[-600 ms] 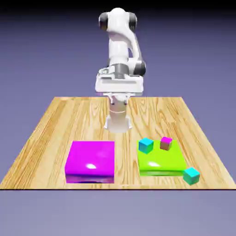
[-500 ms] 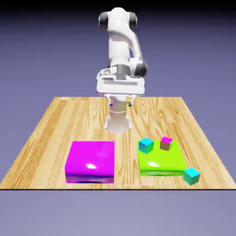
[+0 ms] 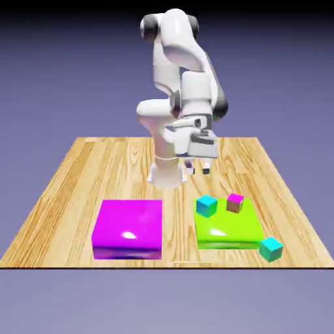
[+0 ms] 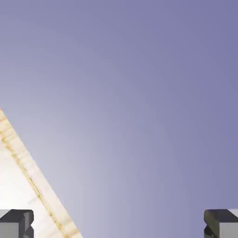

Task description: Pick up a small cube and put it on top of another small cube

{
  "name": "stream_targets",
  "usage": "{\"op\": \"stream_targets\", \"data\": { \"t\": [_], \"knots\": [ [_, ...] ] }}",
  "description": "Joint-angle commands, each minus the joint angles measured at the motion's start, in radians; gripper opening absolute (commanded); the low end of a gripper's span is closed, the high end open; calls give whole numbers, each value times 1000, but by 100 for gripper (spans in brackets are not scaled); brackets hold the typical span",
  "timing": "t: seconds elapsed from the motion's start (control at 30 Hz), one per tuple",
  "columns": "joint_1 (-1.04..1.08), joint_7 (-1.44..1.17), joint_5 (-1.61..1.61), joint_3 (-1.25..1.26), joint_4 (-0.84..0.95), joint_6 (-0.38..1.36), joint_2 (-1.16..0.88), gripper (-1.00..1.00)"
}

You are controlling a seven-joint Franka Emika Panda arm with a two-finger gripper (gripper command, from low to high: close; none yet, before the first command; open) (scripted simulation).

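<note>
Claw (image 3: 198,169) hangs in the air with its jaws spread wide and nothing between them, well above the table (image 3: 78,176) and short of the blocks; in the hand view the two grey fingertips (image 4: 16,223) sit at the far corners of the bottom edge, with only backdrop and a slice of the table's edge ahead, so no cube is yet in its sights.

Small teal-green cube (image 3: 271,248) rests on the wood just beside the near corner of the lime pad (image 3: 228,229), toward the exterior view's right; the pink-topped cube (image 3: 235,202) stands on that pad's far edge, near a cyan cube (image 3: 206,205); a magenta pad (image 3: 128,227) lies well apart to the exterior view's left.

Approach, I judge, wants the hand tipped down and carried over the pad to the teal cube; centre above it, square the jaws to its sides, then descend straight; keep clear of the pad's edge.

No brand, label or writing can be read anywhere.
</note>
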State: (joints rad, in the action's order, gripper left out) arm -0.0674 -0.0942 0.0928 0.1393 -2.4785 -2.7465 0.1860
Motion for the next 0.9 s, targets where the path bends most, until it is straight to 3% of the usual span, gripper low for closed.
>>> {"op": "stream_targets", "data": {
  "t": [0.0, 0.87],
  "knots": [
    [-3, -44, 5, 7, 17, 15, -20, 0],
    [-78, -1174, 130, 196, 466, 408, -540, 0]
  ]
}}
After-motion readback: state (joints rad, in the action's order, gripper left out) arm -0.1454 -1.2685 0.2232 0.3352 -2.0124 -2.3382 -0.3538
